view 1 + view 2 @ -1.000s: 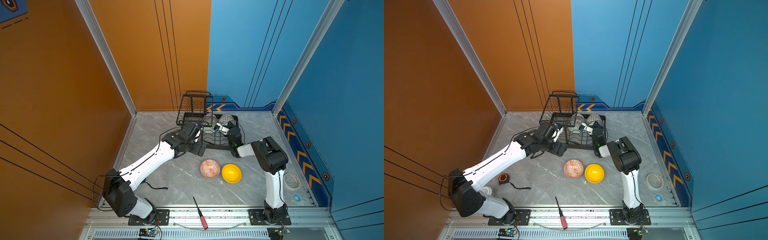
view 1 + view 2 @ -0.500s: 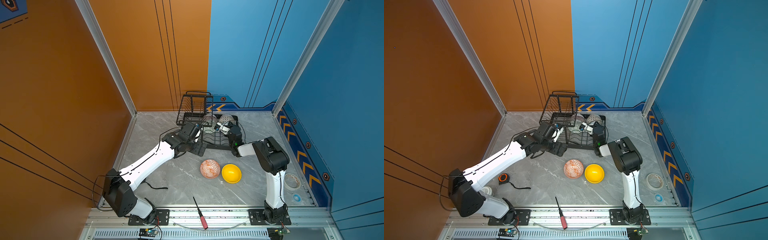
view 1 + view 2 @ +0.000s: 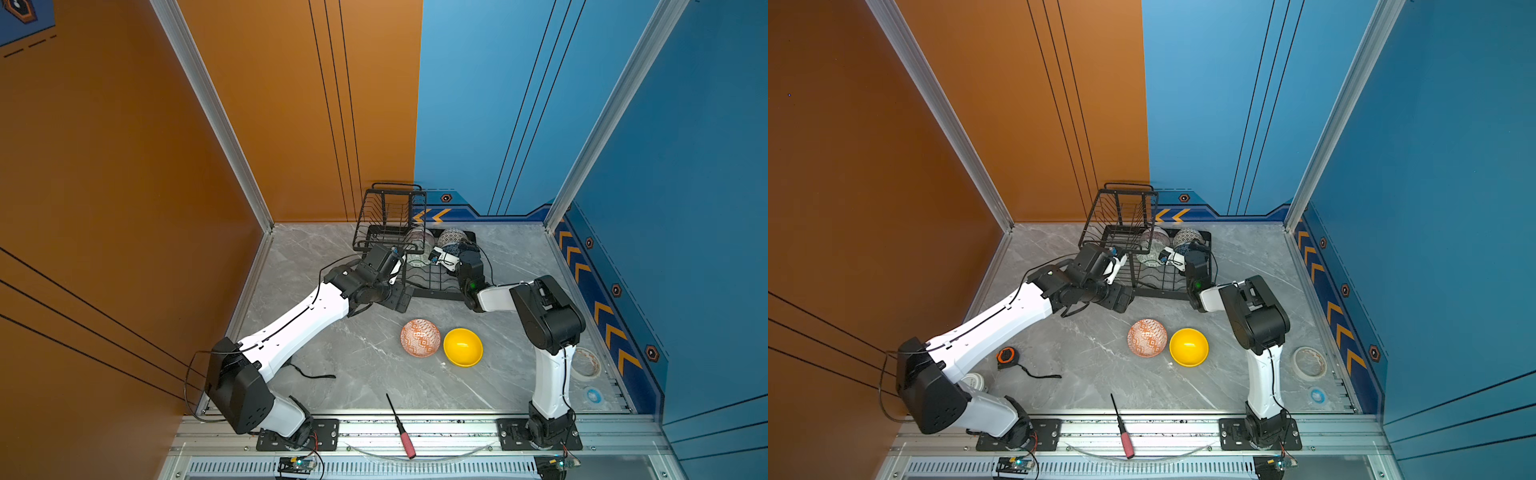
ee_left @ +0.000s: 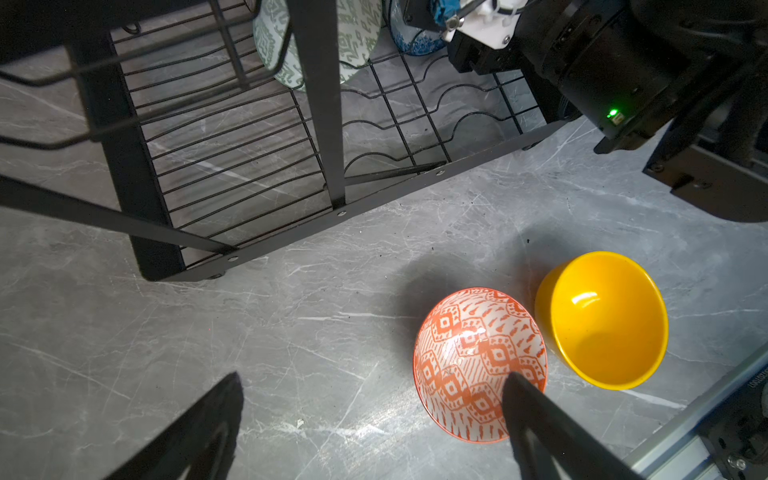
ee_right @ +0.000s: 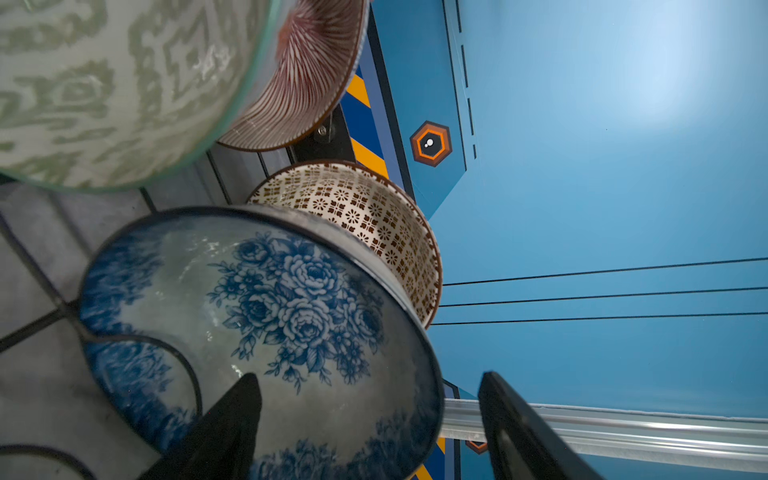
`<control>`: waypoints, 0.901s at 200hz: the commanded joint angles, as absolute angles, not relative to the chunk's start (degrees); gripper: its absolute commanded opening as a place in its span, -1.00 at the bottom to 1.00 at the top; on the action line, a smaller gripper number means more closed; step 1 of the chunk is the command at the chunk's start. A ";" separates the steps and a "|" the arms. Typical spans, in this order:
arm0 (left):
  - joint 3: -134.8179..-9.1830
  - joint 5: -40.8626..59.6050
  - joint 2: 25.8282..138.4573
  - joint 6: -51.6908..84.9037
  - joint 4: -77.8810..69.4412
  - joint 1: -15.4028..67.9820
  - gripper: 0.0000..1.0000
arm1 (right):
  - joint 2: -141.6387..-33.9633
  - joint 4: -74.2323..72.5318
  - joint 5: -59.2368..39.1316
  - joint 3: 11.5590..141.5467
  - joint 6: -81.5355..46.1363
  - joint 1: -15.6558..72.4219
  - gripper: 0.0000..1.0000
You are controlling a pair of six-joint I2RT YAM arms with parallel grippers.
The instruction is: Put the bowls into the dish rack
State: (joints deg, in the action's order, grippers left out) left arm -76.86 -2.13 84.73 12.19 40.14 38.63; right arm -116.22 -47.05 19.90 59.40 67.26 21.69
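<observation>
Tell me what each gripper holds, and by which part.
Nothing is held. The right gripper stands open astride the rim of the blue floral bowl; the left gripper is open and empty.

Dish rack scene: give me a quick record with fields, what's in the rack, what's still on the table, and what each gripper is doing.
In dish rack: green-white bowl, pink striped bowl, white dark-patterned bowl, blue floral bowl
On table: orange patterned bowl, yellow bowl, side by side
Left gripper: open, empty, above the table
Right gripper: open, astride the blue floral bowl's rim
</observation>
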 commanded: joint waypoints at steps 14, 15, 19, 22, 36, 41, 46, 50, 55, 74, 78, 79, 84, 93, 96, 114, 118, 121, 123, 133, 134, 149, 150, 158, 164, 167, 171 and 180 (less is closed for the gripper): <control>-75.77 -0.88 84.07 11.95 39.56 38.13 0.96 | -112.67 -42.67 18.68 59.29 64.26 21.60 0.93; -75.76 -0.88 84.05 11.95 39.55 38.05 0.96 | -112.58 -42.47 18.66 59.31 64.08 21.61 0.93; -75.68 -0.88 83.99 11.95 39.42 38.06 0.96 | -112.37 -41.59 18.37 59.40 63.68 21.54 0.94; -75.64 -0.88 83.94 11.95 39.38 38.05 0.96 | -112.13 -41.09 18.14 59.41 63.40 21.52 0.94; -75.34 -0.79 83.76 11.95 39.21 37.95 0.96 | -111.34 -40.10 17.83 59.33 62.13 21.45 0.98; -75.34 -0.79 83.76 12.01 39.09 37.92 0.96 | -111.15 -39.82 17.80 59.37 61.88 21.45 0.99; -75.27 -0.79 83.76 12.04 39.11 37.88 0.96 | -110.82 -39.47 17.78 59.25 61.64 21.45 0.99; -75.24 -0.71 83.80 12.04 39.11 37.90 0.96 | -110.71 -39.13 17.76 59.24 61.46 21.45 0.99; -75.26 -0.70 83.76 12.04 39.05 37.97 0.96 | -110.51 -38.75 17.67 59.24 61.32 21.45 1.00; -75.15 -0.53 83.80 12.02 38.94 37.88 0.96 | -109.74 -37.65 17.66 59.06 60.59 21.40 1.00; -75.19 -0.51 83.72 11.97 38.94 37.88 0.96 | -109.55 -37.34 17.59 59.06 60.44 21.44 1.00; -75.21 -0.52 83.74 11.96 38.98 37.88 0.96 | -109.49 -37.30 17.58 59.06 60.41 21.44 1.00; -75.24 -0.52 83.76 11.95 38.96 37.86 0.96 | -109.26 -36.88 17.65 58.98 60.21 21.45 1.00; -75.26 -0.53 83.67 11.98 38.94 37.83 0.96 | -108.86 -36.71 17.67 58.84 59.99 21.53 1.00; -75.25 -0.53 83.67 11.96 38.94 37.80 0.96 | -108.73 -36.65 17.79 58.77 59.95 21.53 1.00; -75.34 -0.48 83.40 11.95 38.96 37.86 0.96 | -108.35 -36.33 18.06 58.51 59.88 21.71 1.00; -75.35 -0.50 83.45 11.95 39.00 37.85 0.96 | -108.26 -36.22 18.07 58.51 59.93 21.77 1.00; -75.33 -0.52 83.44 11.89 38.94 37.83 0.96 | -108.16 -36.21 18.12 58.46 59.91 21.79 1.00; -75.30 -0.53 83.42 11.87 38.96 37.85 0.96 | -108.14 -36.10 18.15 58.43 59.91 21.75 1.00; -75.24 -0.53 83.33 11.87 38.94 37.83 0.96 | -107.94 -35.89 18.29 58.27 59.76 21.95 1.00; -75.24 -0.53 83.32 11.87 38.94 37.85 0.96 | -107.93 -35.87 18.33 58.27 59.72 21.96 1.00; -75.27 -0.53 83.10 11.95 38.97 37.81 0.96 | -107.55 -35.60 18.45 58.14 59.45 22.15 1.00; -75.25 -0.57 83.08 11.95 38.95 37.80 0.96 | -107.52 -35.60 18.46 58.12 59.39 22.15 1.00; -75.09 -0.59 82.91 11.95 38.94 37.80 0.96 | -107.27 -35.28 18.45 58.14 59.08 22.23 1.00; -74.99 -0.68 82.80 11.95 38.98 37.80 0.96 | -107.07 -34.88 18.30 58.18 58.90 22.28 1.00; -75.01 -0.78 82.72 11.95 38.96 37.85 0.96 | -106.99 -34.69 18.24 58.18 58.81 22.31 1.00; -74.90 -0.87 82.54 11.95 38.95 37.86 0.96 | -106.90 -34.36 18.06 58.18 58.57 22.32 1.00; -74.72 -1.03 82.32 12.04 39.00 37.85 0.96 | -106.42 -32.81 17.63 58.47 58.20 22.32 1.00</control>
